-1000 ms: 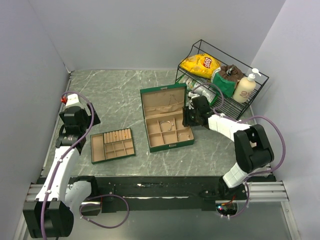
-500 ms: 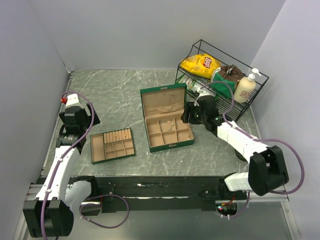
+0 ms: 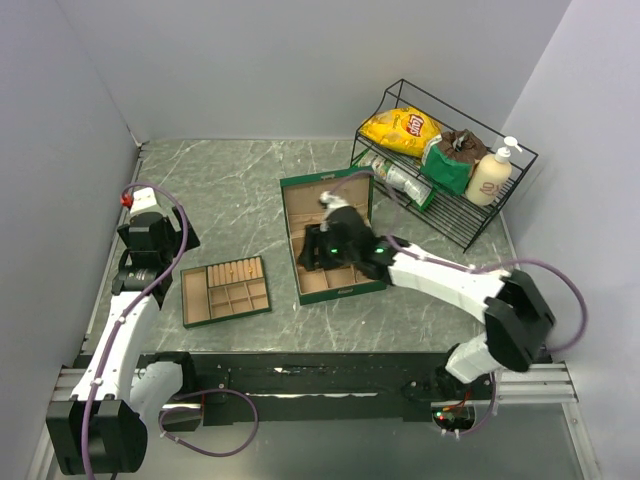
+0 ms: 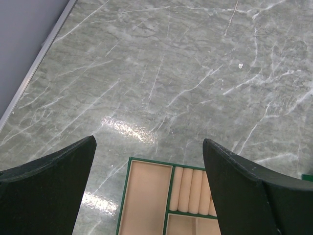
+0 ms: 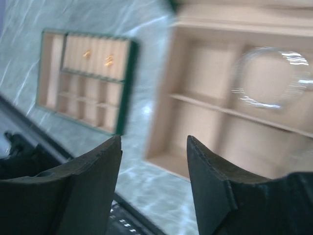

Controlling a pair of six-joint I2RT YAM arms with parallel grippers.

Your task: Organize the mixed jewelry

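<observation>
The green box (image 3: 345, 291) with tan compartments stands open mid-table. My right gripper (image 3: 318, 252) hangs over its compartments, open and empty. In the right wrist view it (image 5: 154, 139) looks down at the box's near corner, and a round silvery wire bangle (image 5: 266, 76), blurred, lies in one compartment. The flat tan divided tray (image 3: 226, 290) lies left of the box; it also shows in the right wrist view (image 5: 83, 81) with two small gold pieces (image 5: 108, 60) on its ring rolls. My left gripper (image 3: 172, 240) is open and empty, above the tray's far edge (image 4: 146, 196). Chains are hidden.
A black wire rack (image 3: 470, 215) stands at the back right with a yellow chips bag (image 3: 402, 128), a green packet and a soap bottle (image 3: 490, 175). Grey walls close in the left, back and right. The black table edge (image 5: 132, 218) is near the right gripper.
My right arm has swung left, from beside the box's right edge to over its compartments. The left arm has not moved.
</observation>
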